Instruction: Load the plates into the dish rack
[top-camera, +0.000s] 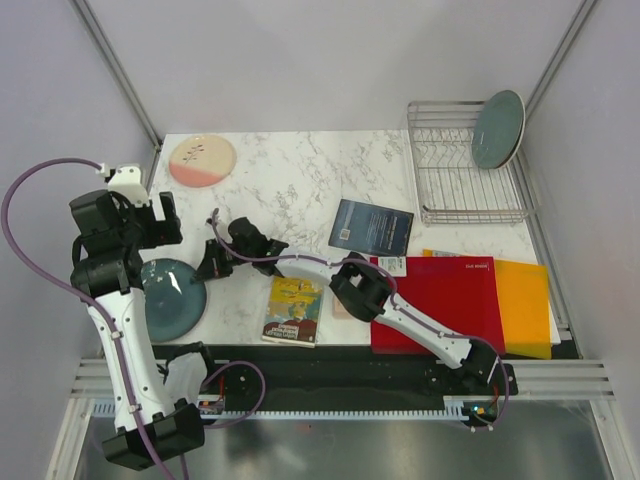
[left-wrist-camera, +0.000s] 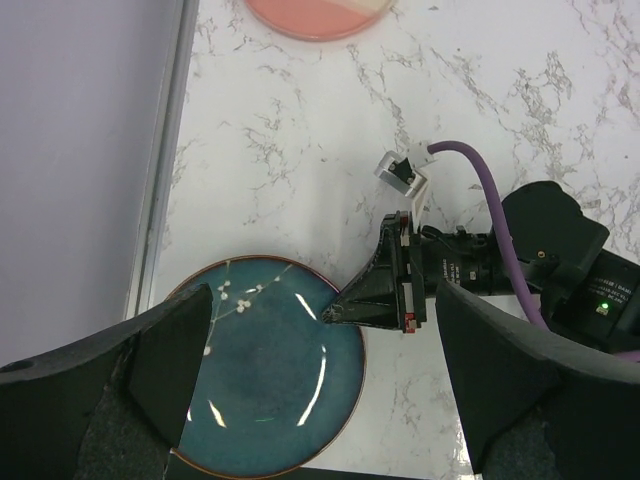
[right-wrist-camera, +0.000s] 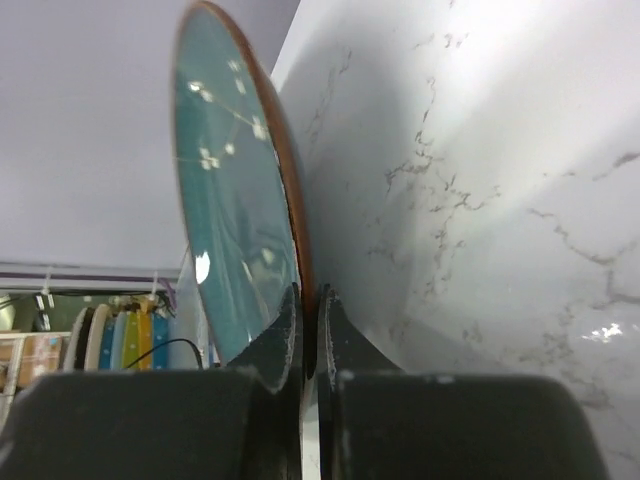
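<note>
Dark teal plate (left-wrist-camera: 262, 395), rim tight between the right gripper's (right-wrist-camera: 308, 300) pinching jaws, below the left gripper's (left-wrist-camera: 325, 385) spread jaws.

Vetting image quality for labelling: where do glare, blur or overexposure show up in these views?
Left wrist: white streak glare on the glossy dark teal-blue round plate, left end effector soft-edged in foreground; right wrist: white marble tabletop blown out at upper right, plate glints; top external: even, sharp light.

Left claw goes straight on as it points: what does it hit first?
Likely the back of the table, beyond the teal plate the right claw pinches. The open left claw points forward over the plate; depth is unclear, so the back wall might come first.
</note>
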